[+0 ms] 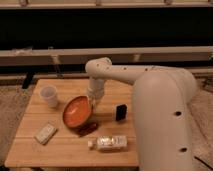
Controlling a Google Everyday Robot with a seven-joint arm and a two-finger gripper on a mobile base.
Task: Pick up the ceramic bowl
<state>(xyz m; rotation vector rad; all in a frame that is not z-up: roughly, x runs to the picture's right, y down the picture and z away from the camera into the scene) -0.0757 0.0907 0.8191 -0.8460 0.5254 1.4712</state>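
The ceramic bowl (77, 111) is orange-red with a glossy orange inside. It is tilted steeply, its opening facing the camera, over the middle of the wooden table (65, 150). My gripper (92, 103) points down from the white arm and is shut on the bowl's right rim, holding that side up. The bowl's lower edge is close to the table top; I cannot tell whether it still touches.
A small translucent white cup (49, 95) stands left of the bowl. A dark brown item (88, 128) lies just under the bowl. A black box (120, 112) stands to the right. A pale packet (45, 133) and a clear bottle (110, 143) lie near the front edge.
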